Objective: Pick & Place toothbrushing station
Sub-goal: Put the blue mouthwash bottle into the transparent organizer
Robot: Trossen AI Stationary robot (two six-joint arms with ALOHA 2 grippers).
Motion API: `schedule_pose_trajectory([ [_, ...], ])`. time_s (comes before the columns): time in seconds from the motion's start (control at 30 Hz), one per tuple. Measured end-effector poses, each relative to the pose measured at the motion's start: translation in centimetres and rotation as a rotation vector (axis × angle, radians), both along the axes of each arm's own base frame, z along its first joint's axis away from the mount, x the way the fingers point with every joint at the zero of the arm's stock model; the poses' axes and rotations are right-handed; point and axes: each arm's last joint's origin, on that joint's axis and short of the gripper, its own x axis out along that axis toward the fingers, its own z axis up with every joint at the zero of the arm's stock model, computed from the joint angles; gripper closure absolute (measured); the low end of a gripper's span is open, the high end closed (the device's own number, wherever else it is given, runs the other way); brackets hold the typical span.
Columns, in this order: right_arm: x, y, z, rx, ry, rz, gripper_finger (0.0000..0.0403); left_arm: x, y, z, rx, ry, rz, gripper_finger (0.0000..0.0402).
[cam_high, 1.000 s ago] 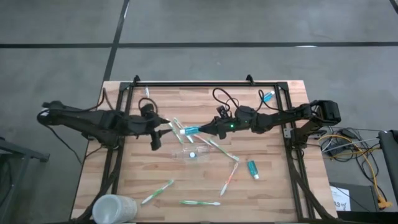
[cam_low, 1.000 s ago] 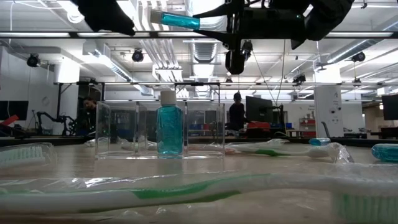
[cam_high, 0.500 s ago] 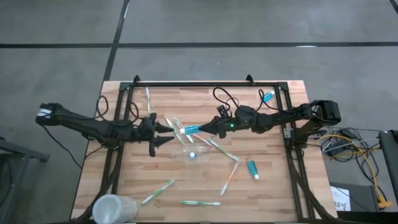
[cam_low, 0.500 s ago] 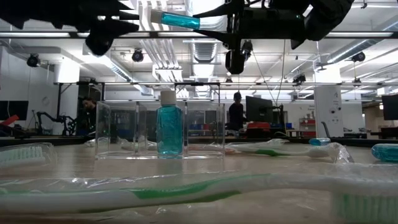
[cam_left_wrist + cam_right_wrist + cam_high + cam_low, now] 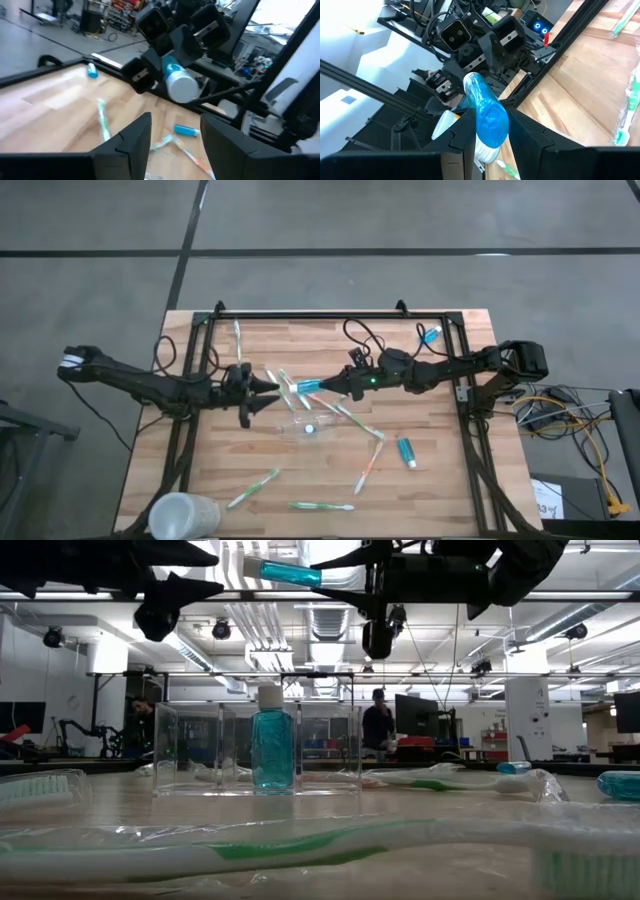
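Observation:
The see-through toothbrushing station [image 5: 300, 425] stands on the wooden table near the middle, with one blue tube [image 5: 272, 750] upright inside it. Above it my right gripper [image 5: 326, 387] is shut on another blue tube [image 5: 306, 388], whose white cap [image 5: 182, 89] points toward the table's left. My left gripper [image 5: 272, 393] is open and level and faces that cap from the left across a short gap, touching nothing. In the left wrist view its fingers [image 5: 131, 142] frame the cap from a distance. My right gripper pinches the blue tube's body [image 5: 492, 125] between its two fingers, toward the end away from the cap. The fingers lie level, come from the table's right and run along the tube. The tube sticks out past the fingertips, roughly level, clear of the table.
Wrapped toothbrushes lie scattered on the table [image 5: 253, 488] [image 5: 322, 506] [image 5: 370, 467] [image 5: 237, 338]. Other blue tubes lie at the right [image 5: 406, 451] and far right [image 5: 430, 335]. A frosted white cup [image 5: 183, 515] stands at the near left corner. A black frame rail [image 5: 330, 313] runs along the far edge.
My left gripper has sunk a little and tipped up from pointing downward to level, so that its open fingers now face the tube's cap. My right gripper and the tube have kept still.

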Motion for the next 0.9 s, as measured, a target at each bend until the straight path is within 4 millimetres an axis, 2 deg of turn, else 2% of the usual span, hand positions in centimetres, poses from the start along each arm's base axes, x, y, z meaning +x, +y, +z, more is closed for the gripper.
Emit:
schedule_pose_trajectory([
  [0.4, 0.4, 0.0, 1.2, 0.0, -0.042, -0.002, 0.0307, 1.1, -0.2, 0.4, 0.276, -0.052, 0.04, 0.0227],
  [0.53, 0.6, 0.0, 1.6, -0.003, -0.053, 0.003, 0.0307, 1.6, -0.3, -0.1, 0.288, -0.03, 0.036, 0.0227],
  [0.9, 0.6, 0.0, 1.6, 0.018, -0.05, 0.005, 0.0307, 1.8, -0.3, 0.5, 0.364, -0.099, 0.054, 0.0227],
])
